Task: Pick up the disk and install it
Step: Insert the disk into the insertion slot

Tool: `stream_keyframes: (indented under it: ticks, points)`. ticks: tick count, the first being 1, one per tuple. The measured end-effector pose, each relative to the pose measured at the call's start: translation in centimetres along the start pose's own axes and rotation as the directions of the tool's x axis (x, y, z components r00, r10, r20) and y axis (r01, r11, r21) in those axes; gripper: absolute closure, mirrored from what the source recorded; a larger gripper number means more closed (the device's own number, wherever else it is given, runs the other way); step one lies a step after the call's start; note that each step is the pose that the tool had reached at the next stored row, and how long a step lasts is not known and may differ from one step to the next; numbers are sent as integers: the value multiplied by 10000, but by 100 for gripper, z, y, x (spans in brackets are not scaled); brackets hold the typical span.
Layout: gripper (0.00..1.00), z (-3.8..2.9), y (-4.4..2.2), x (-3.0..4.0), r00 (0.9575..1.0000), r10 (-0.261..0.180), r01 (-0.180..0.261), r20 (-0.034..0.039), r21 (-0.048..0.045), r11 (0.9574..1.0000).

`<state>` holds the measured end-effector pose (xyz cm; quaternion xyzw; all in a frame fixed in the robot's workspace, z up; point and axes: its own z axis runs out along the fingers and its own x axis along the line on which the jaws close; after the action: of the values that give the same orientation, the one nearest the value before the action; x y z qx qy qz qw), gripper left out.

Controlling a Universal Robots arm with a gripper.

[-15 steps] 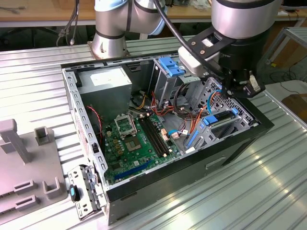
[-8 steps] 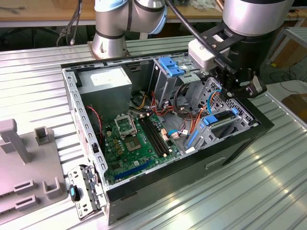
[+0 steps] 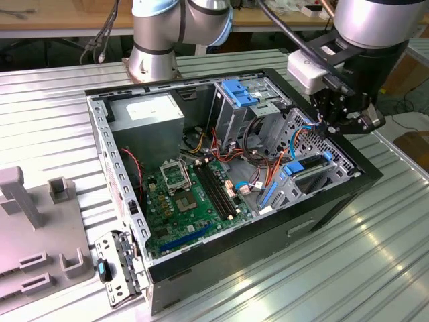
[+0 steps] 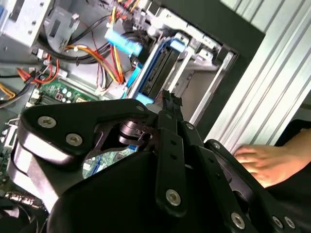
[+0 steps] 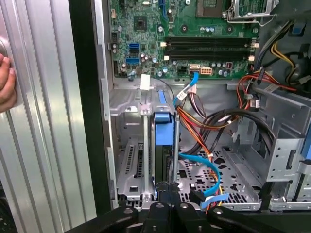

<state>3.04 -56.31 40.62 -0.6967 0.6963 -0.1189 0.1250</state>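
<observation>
One disk (image 5: 164,141) stands on edge in a metal bay (image 5: 131,165) at the front corner of the open computer case (image 3: 335,194). In the first wrist view it sits between two upright metal guides, with its blue rail end facing outward. In the second wrist view the disk (image 4: 161,68) shows as a dark slab edged in blue.

The gripper (image 5: 167,187) hangs clear above the disk's outer end. Its two fingers are pressed together with nothing between them, and the tips do not touch the disk. In the exterior view the gripper (image 3: 322,127) is over the case's corner on the exterior view's right.

Orange, black and blue cables (image 5: 204,121) run just beside the bay. The green circuit board (image 3: 188,194) lies on the case floor. A grey power box (image 3: 147,114) sits in the far corner.

The case rests on a ribbed metal table (image 3: 53,121). A person's hand (image 5: 6,82) lies on the table near the case wall.
</observation>
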Motion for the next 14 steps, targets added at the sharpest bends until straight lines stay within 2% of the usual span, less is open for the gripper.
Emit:
stream_keyframes:
  ticks: [1, 4, 14]
  points:
    - [89, 27, -69, 0, 10000, -1, 1, -1, -45, 10000]
    - [89, 71, -177, 0, 10000, -1, 1, -1, -125, 9999]
    - [89, 75, -186, 1, 10000, 1, -1, 0, -155, 9999]
